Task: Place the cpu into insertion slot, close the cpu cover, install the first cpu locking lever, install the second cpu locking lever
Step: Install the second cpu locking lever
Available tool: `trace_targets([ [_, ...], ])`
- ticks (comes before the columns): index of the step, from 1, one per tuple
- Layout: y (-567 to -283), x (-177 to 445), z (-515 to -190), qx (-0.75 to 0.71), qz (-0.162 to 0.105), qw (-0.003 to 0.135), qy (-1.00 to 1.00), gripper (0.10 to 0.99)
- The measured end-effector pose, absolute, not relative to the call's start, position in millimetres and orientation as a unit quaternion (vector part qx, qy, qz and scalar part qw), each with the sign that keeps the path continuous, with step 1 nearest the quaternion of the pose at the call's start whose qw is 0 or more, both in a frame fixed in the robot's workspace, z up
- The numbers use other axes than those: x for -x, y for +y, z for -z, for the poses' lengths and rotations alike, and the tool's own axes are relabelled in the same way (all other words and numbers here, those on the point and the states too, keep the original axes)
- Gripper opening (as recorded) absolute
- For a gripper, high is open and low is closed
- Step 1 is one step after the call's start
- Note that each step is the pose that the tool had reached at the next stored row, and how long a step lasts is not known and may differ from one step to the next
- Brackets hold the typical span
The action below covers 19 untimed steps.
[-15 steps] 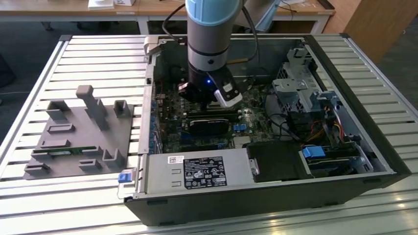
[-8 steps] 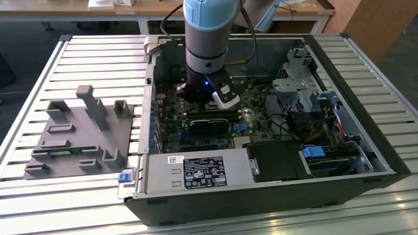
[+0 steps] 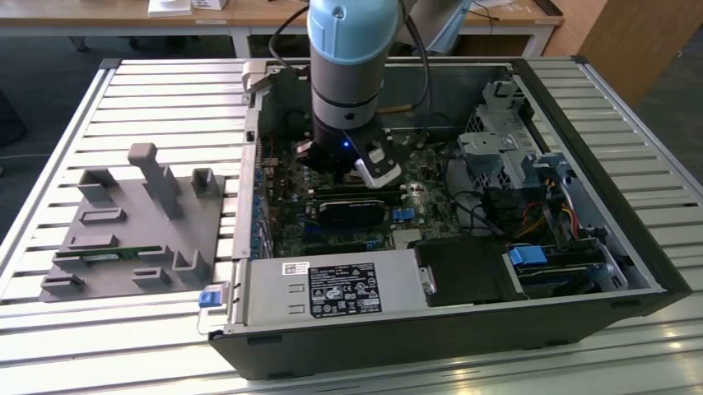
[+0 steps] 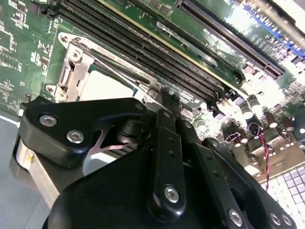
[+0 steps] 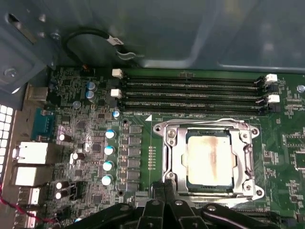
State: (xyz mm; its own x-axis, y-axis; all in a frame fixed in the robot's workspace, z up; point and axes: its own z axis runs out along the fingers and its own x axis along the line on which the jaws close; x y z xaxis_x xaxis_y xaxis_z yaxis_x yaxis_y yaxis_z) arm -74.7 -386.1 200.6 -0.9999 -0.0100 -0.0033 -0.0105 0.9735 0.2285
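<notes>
While we are hovering the gripper [image 5: 167,191] just beside the socket, the cpu [image 5: 209,160] is sitting in its slot and the cpu cover [image 5: 174,162] is lying over it. The fingers are closed and empty. Judging by this, we are working on the locking levers.

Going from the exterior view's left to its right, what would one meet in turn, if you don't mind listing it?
Grey fixture block → blue tab → labelled power supply → blue clip → the case's wall at that view's right.
</notes>
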Motion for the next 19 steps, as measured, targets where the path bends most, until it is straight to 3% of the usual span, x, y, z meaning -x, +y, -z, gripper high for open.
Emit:
trace_targets([
  [19,-387,75,-223,0.005,-0.12,0.001,0.993,0.106],
])
